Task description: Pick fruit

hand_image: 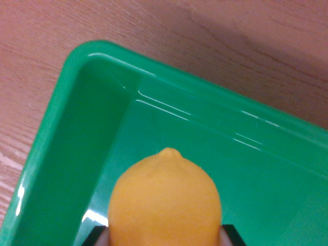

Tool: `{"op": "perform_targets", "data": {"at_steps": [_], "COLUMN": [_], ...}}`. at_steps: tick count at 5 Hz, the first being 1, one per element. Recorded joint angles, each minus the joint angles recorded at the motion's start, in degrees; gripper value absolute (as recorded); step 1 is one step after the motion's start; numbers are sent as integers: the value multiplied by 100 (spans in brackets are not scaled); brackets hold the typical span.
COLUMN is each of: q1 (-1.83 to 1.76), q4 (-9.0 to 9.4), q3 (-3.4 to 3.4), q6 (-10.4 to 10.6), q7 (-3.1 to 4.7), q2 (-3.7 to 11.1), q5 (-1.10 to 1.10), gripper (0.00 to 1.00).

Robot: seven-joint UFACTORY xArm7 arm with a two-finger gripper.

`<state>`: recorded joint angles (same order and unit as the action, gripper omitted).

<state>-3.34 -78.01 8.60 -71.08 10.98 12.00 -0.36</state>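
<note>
A yellow-orange lemon [164,202] fills the bottom centre of the wrist view, its nipple end pointing up the picture. My gripper [165,237] is shut on the lemon: dark fingertips [97,237] press its sides at the bottom edge, one on each side. The lemon is over the inside of a green plastic bin [77,133], near the bin's corner. Whether the fruit touches the bin floor cannot be told.
The green bin's rim runs from the upper left corner down the left side and across to the right. Outside it lies a reddish-brown wooden tabletop [215,36] along the top and left of the view.
</note>
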Motion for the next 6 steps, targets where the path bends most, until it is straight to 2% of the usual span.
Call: {"op": "perform_targets", "data": {"at_steps": [1, 2, 3, 4, 5, 6], "q1": [4, 4, 8, 8, 12, 12], "q4": [-166, -166, -328, -328, -481, -481], "q3": [5, 5, 10, 10, 14, 14], "q6": [-256, -256, -505, -505, -742, -742], "q7": [6, 6, 12, 12, 17, 17], "q2": [-91, -91, -179, -179, -263, -263], "q5": [16, 16, 31, 31, 45, 45], "gripper": [100, 100, 100, 100, 100, 100]}}
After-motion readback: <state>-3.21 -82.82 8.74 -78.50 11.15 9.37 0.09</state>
